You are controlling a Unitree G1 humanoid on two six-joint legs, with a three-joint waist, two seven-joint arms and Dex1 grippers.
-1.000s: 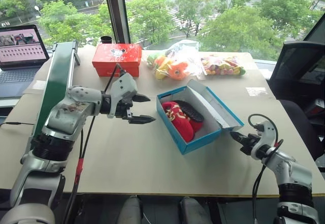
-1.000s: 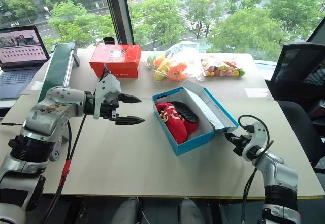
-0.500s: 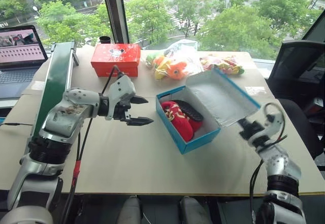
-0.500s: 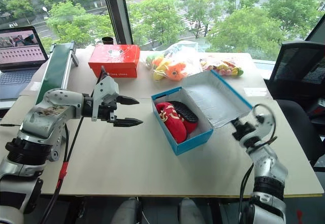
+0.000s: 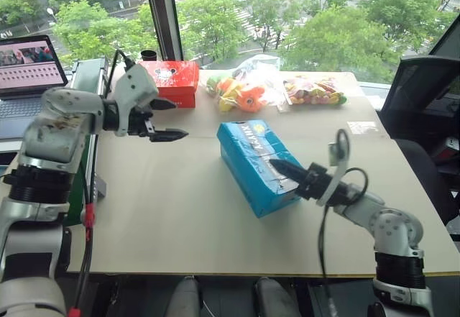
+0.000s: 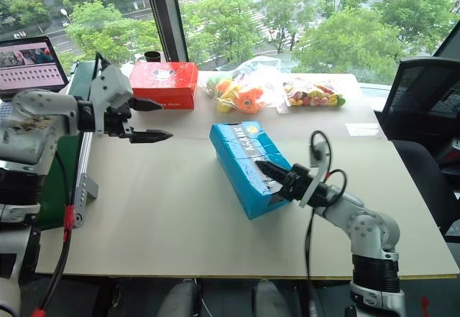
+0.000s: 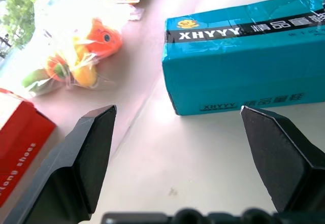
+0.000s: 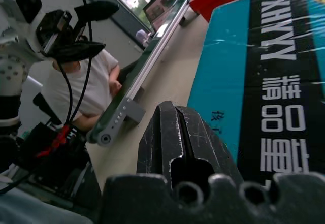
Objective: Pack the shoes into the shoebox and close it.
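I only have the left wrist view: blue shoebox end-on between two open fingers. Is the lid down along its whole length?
Observer: Yes, from the head views the shoebox lid lies flat end to end.
Reviewer: Where is the right gripper?
Observer: The right gripper is shut, its tip over the lid's near end; whether it presses I cannot tell.
Reviewer: And the left gripper's position?
Observer: The left gripper is open, raised well away from the shoebox, in front of the red box.
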